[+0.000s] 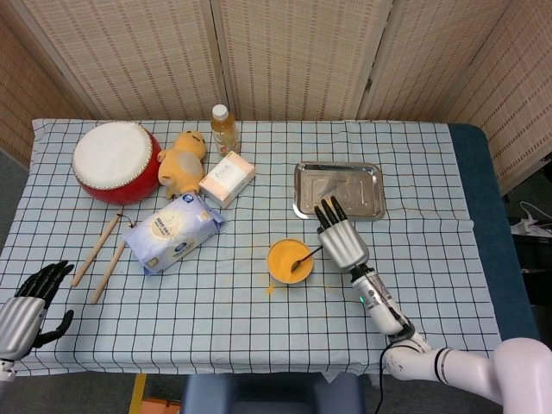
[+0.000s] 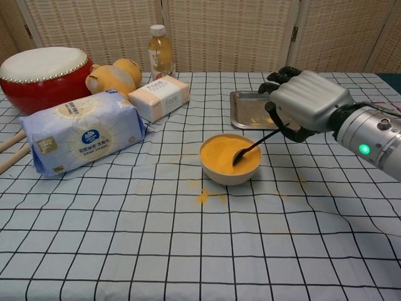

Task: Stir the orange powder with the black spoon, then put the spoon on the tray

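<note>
The black spoon (image 2: pixel 257 146) is held by its handle in the right hand (image 2: pixel 304 103), whose fingers are curled around the upper end of the handle. The spoon slants down toward 8 o'clock, and its bowl end is dipped into the orange powder (image 2: pixel 225 152) on the right side of the small bowl (image 2: pixel 229 174). In the head view the right hand (image 1: pixel 341 240) is seen at about 3 o'clock from the bowl (image 1: pixel 289 261), just beside its rim, with the spoon (image 1: pixel 304 257) reaching across into the powder. The metal tray (image 1: pixel 338 191) lies at about 1 o'clock from the bowl, near it but apart, and just beyond the fingertips of the right hand. A little spilled powder (image 2: pixel 202 198) is seen on the checked cloth of the counter (image 2: pixel 188 251), at 7 o'clock from the bowl. The left hand (image 1: pixel 30 300) is held raised at the near left corner of the counter, well apart from everything, with its fingers spread and nothing in them. At 10 to 11 o'clock from the bowl a blue wipes pack (image 1: pixel 172 231), a white box (image 1: pixel 228 178), a yellow plush toy (image 1: pixel 182 160), a small bottle (image 1: pixel 223 128), a red drum (image 1: pixel 116 161) and two wooden drumsticks (image 1: pixel 101 254) are set out.
</note>
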### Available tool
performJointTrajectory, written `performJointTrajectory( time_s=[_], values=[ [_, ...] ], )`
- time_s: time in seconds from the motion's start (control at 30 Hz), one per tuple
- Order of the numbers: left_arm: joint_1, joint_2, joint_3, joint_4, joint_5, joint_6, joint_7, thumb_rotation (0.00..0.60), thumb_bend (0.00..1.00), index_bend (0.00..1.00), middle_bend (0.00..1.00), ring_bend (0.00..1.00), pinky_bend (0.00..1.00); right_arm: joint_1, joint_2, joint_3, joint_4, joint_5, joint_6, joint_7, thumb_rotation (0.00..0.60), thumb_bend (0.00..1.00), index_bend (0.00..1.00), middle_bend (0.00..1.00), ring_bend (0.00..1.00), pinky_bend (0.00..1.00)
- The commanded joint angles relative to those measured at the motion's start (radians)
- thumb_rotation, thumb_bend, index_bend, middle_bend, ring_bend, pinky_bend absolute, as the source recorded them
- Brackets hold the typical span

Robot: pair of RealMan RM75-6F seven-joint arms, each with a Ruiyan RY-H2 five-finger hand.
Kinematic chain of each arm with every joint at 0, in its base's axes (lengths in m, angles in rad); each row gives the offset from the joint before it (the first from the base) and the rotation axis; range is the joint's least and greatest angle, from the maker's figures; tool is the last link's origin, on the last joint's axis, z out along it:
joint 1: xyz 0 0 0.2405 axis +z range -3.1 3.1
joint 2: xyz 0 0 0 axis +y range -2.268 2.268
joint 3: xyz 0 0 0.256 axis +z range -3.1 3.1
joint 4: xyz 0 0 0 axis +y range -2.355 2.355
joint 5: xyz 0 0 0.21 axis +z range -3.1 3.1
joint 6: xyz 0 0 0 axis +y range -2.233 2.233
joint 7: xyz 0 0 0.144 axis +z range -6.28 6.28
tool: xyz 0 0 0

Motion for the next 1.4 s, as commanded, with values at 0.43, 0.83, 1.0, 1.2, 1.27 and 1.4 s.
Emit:
performJointTrajectory(
  time_s=[0.43,0.83,1.0,1.2,1.27,1.4],
  values=[
    [0.001,0.001,-0.002,0.002,-0.004,0.002,-0.003,0.6,0.46,0.0,0.02,0.0,0.12,0.017,-0.045,0.016,0.078,-0.036,0.038,0.059,0.6,0.55,0.81,0.13,0.0,0.04],
    [0.004,-0.001,0.003,-0.008,0.007,0.008,0.015,0.6,0.45,0.0,0.02,0.0,0.12,-0.026,0.05,-0.041,-0.034,-0.087,0.052,0.063,0.6,0.55,0.81,0.13,0.0,0.04],
    [0.006,0.001,0.002,-0.009,0.006,0.012,0.013,0.6,0.45,0.0,0.02,0.0,0.12,-0.014,0.027,-0.036,-0.017,-0.057,0.011,0.035,0.6,0.55,0.81,0.13,0.0,0.04],
    [0.006,0.004,0.003,-0.005,0.006,0.012,0.002,0.6,0.46,0.0,0.02,0.0,0.12,0.016,-0.038,-0.001,0.058,-0.016,-0.021,0.0,0.6,0.55,0.81,0.13,0.0,0.04],
    [0.006,0.005,0.002,-0.003,0.004,0.011,-0.003,0.6,0.46,0.0,0.02,0.0,0.12,0.029,-0.057,0.013,0.086,-0.005,-0.03,-0.007,0.6,0.55,0.81,0.13,0.0,0.04],
    [0.005,0.006,0.002,0.0,0.003,0.01,-0.011,0.6,0.45,0.0,0.02,0.0,0.12,0.05,-0.089,0.034,0.129,0.012,-0.043,-0.012,0.6,0.55,0.81,0.13,0.0,0.04]
  ],
)
